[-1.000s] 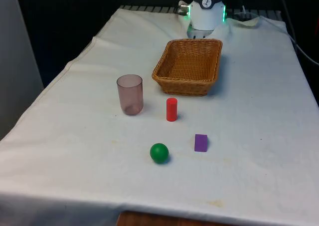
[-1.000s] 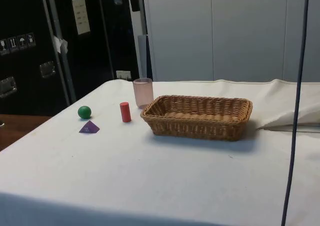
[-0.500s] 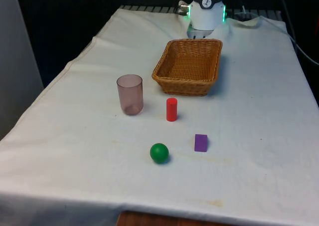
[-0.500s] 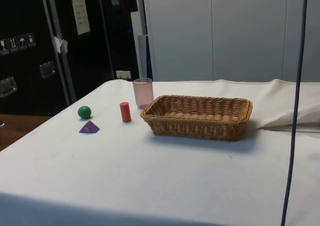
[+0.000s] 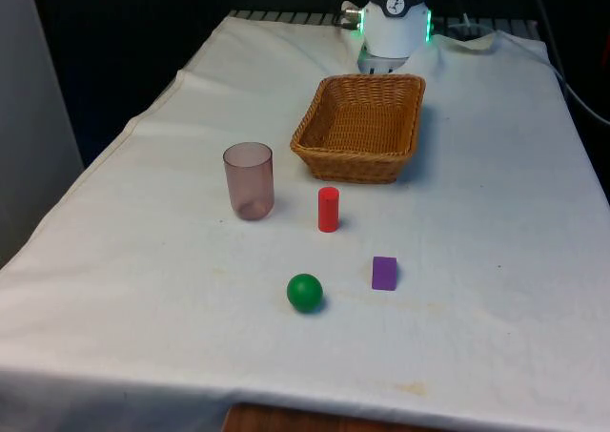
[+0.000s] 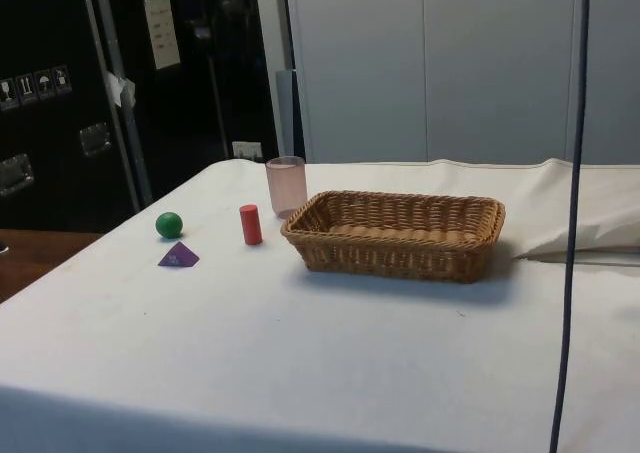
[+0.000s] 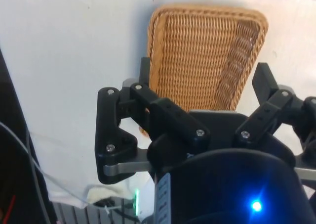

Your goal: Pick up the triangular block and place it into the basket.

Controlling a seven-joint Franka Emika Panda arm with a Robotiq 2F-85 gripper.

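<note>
I have the tool (image 7: 202,98) high above the basket (image 7: 205,56), fingers spread wide, nothing held. The triangular block (image 5: 384,273) lies well past the basket towards the counter's (image 5: 496,203) near edge, beside the green ball (image 5: 305,292), so the reach runs across the basket. Basket holds nothing; the pink cup (image 5: 249,180) near the red cylinder (image 5: 328,209) looks empty too.
</note>
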